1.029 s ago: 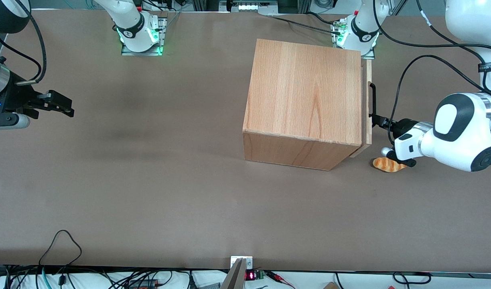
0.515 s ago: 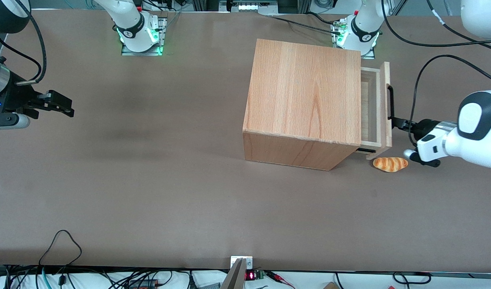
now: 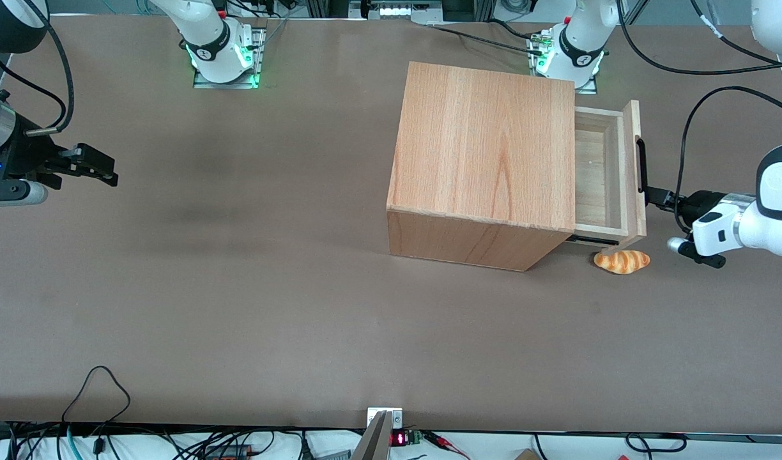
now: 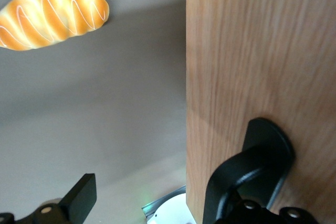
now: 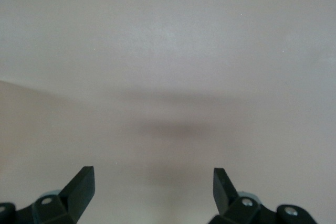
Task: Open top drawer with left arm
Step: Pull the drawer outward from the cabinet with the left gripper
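The top drawer [image 3: 634, 167] stands pulled partly out of the beech cabinet [image 3: 487, 147], its pale bottom bare. A long black handle [image 3: 641, 165] runs along its front panel [image 4: 257, 61]. My left arm's gripper [image 3: 653, 194] is in front of that panel, at the handle's end nearer the front camera. It is open. One finger [image 4: 80, 196] hangs free over the table, while the other is hidden at the handle's curved foot [image 4: 254, 169], seemingly hooked in it.
A toy bread loaf [image 3: 621, 261] [image 4: 52, 17] lies on the brown table just in front of the open drawer, below the gripper's level and nearer the front camera. The arm's base [image 3: 573, 54] stands close to the cabinet's corner.
The drawer has slid out of the cabinet from nearly shut to well open. The gripper moved with the handle toward the working arm's end of the table. The bread stayed put.
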